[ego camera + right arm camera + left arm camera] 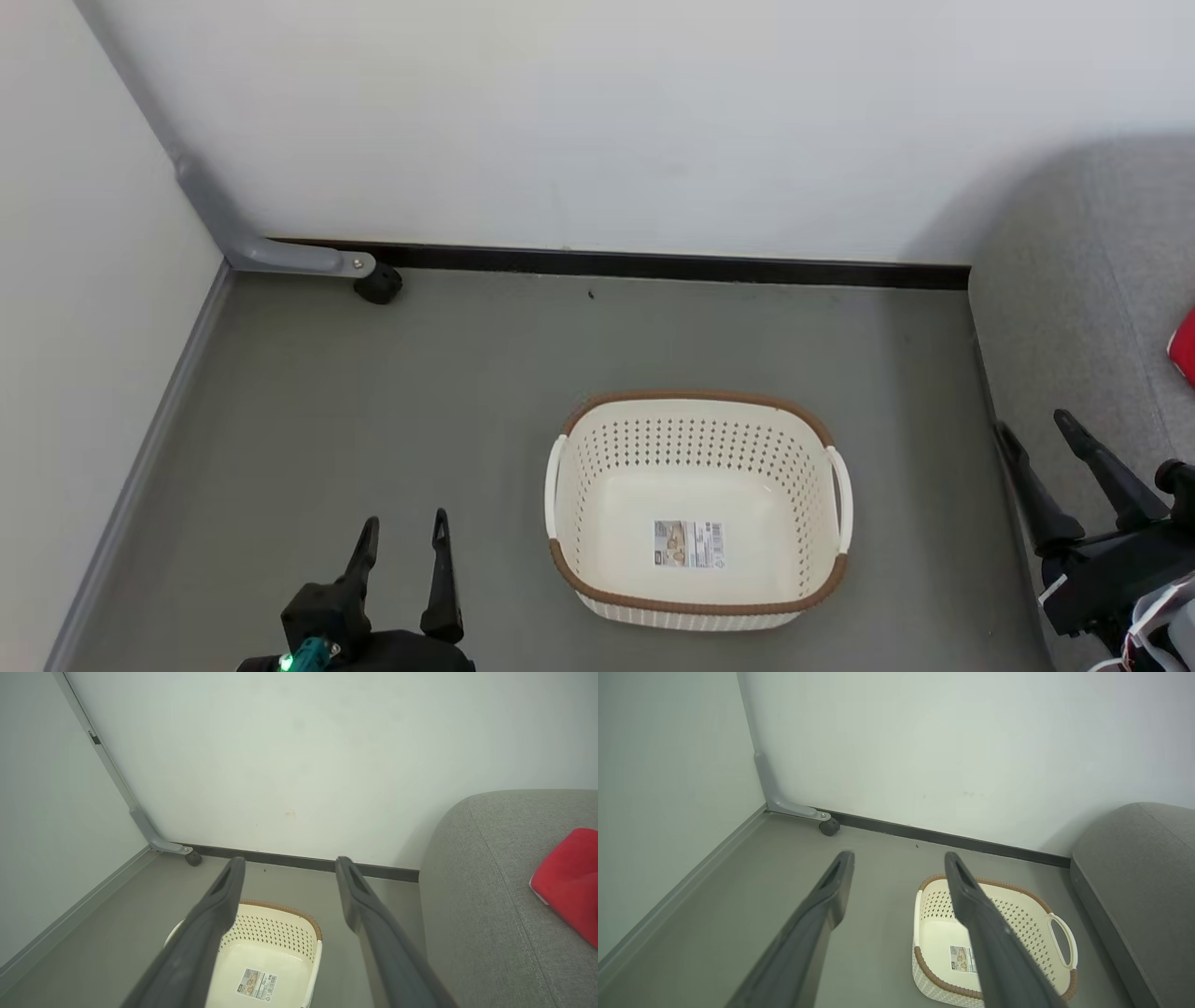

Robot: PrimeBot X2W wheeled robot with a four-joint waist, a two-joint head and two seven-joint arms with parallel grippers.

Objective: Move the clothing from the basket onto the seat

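Clothing: red, lies on the grey seat, well apart from the basket, which holds just a paper label. Looks soft, light and limp; likely to sag, so pinch a bunched fold, not an edge. Left gripper and right gripper both spread wide, empty. Garment cut off at frame edge; full shape unclear.

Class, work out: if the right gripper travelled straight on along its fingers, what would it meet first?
Likely the dark baseboard at the foot of the white wall; the right gripper points over the basket toward it. Depth is unclear.
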